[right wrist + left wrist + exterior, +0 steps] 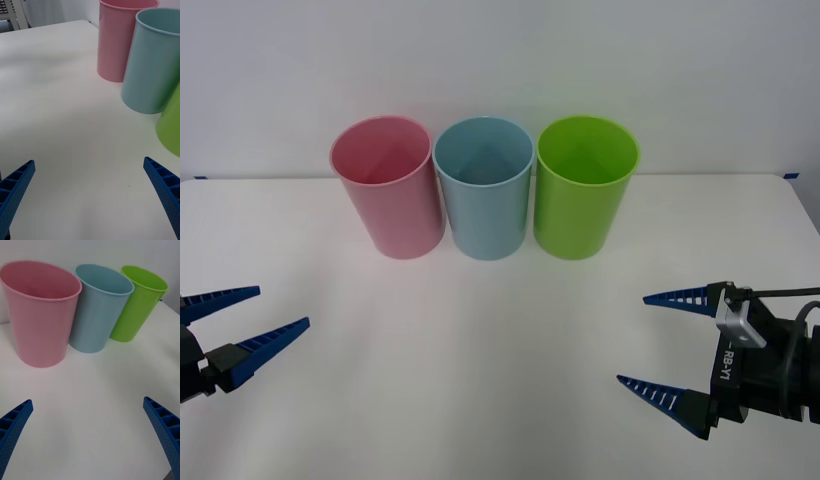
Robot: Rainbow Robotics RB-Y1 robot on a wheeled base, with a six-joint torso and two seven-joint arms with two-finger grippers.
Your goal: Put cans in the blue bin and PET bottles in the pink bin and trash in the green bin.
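Note:
Three tall bins stand upright in a row at the back of the white table: the pink bin (pixel 388 190) on the left, the blue bin (pixel 484 190) in the middle, the green bin (pixel 584 190) on the right. All three also show in the wrist views: pink bin (pixel 39 315) (pixel 118 41), blue bin (pixel 98 309) (pixel 155 62), green bin (pixel 138 305) (pixel 170 127). My left gripper (pixel 280 310) hovers open at the near left. My right gripper (pixel 632 338) hovers open at the near right. Both hold nothing. Cans, PET bottles and trash are out of view.
The white table (pixel 480 350) stretches bare between the grippers and the bins. A pale wall rises behind the bins. Small blue marks sit at the table's far corners (pixel 790 176).

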